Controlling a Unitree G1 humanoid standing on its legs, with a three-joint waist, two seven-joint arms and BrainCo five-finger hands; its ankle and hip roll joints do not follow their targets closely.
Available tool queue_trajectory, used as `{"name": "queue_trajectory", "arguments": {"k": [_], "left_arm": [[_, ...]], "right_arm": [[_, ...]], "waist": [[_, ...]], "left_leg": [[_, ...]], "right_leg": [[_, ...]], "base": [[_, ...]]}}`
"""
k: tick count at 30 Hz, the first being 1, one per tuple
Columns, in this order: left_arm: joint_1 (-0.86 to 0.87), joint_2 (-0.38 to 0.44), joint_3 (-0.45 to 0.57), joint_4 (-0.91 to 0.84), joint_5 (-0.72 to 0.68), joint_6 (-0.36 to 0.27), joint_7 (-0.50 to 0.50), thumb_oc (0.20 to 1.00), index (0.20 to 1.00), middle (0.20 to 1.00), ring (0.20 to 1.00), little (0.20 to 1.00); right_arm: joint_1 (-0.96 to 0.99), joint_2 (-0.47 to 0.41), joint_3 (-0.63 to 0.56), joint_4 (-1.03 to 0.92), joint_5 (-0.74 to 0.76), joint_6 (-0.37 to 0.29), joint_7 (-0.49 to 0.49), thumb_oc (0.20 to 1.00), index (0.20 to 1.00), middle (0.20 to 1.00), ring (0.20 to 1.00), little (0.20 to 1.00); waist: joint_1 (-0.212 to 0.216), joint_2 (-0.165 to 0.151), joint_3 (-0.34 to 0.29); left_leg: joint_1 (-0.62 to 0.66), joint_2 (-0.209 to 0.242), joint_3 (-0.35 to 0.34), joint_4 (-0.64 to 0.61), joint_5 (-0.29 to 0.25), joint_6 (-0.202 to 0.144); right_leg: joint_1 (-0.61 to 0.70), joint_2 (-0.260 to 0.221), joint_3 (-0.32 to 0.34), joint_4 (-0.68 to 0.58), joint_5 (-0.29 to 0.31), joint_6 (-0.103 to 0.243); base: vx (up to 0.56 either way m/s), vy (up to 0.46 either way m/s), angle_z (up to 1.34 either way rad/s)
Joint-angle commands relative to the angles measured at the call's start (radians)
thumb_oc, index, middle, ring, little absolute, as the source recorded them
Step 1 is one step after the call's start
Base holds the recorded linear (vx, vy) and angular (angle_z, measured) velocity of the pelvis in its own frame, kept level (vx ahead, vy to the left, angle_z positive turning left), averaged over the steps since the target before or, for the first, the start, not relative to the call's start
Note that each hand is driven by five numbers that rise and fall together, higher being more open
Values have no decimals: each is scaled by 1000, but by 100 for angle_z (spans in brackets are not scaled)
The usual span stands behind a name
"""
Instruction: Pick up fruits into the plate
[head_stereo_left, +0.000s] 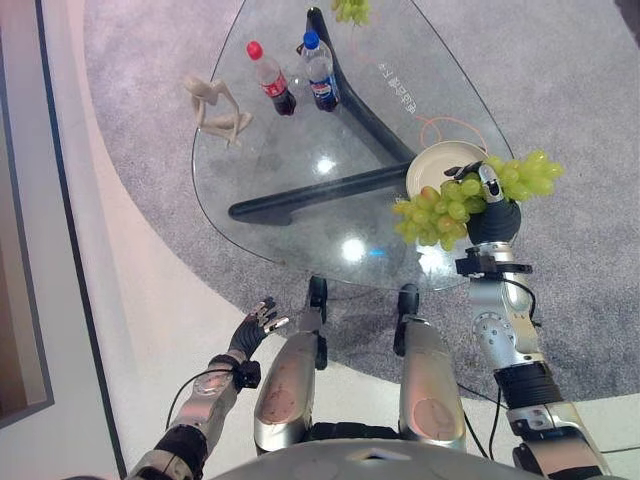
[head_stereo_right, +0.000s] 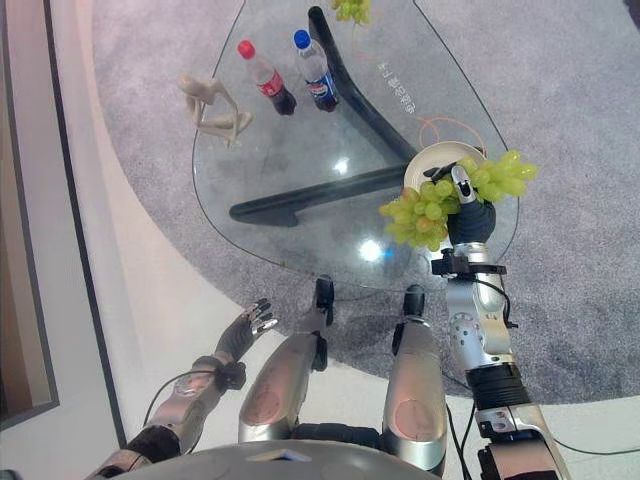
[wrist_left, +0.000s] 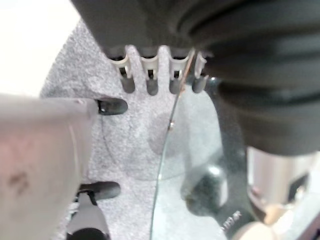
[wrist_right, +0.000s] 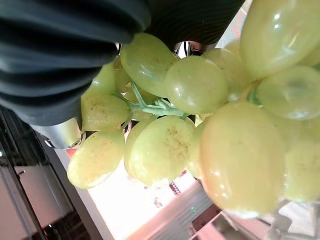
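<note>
While the right hand (head_stereo_left: 487, 190) grips a bunch of green grapes (head_stereo_left: 447, 207), fingers curled round it, the bunch hangs over the near edge of the cream plate (head_stereo_left: 432, 165) on the glass table (head_stereo_left: 300, 130). A second grape bunch (head_stereo_left: 351, 10) lies at the far edge. Two soda bottles (head_stereo_left: 296, 76) and a beige figurine (head_stereo_left: 217, 107) stand well apart from the plate. The left hand (head_stereo_left: 254, 326) hangs low, fingers relaxed, holding nothing.
</note>
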Motion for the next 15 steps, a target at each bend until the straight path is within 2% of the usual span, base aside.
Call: {"name": "queue_trajectory", "arguments": {"k": [1,6,15], "left_arm": [[23,30,39,53,14,-2,-9,1000,1000,1000,1000,1000],[38,17,70,91,52,12,-9,1000,1000,1000,1000,1000],[51,3,86,156,77,20,-22,1000,1000,1000,1000,1000]], "right_arm": [[21,1,-6,-73,-74,-22,-34,200,200,200,200,200],[76,12,3,67,-133,31,-90,200,200,200,200,200],[130,43,16,252,-146,123,-128,200,200,200,200,200]], "waist": [[-10,-88,-120],[-3,-111,-174],[5,-128,-224]], "left_leg": [[78,-63,35,49,-142,17],[130,-58,43,33,-152,16],[185,-54,51,25,-164,20]], "right_leg": [[141,58,-9,-244,100,-33],[211,59,-14,-284,103,-26],[276,59,-28,-309,104,-23]], "base": [[37,-11,-1],[79,-12,4],[84,-6,3]]}}
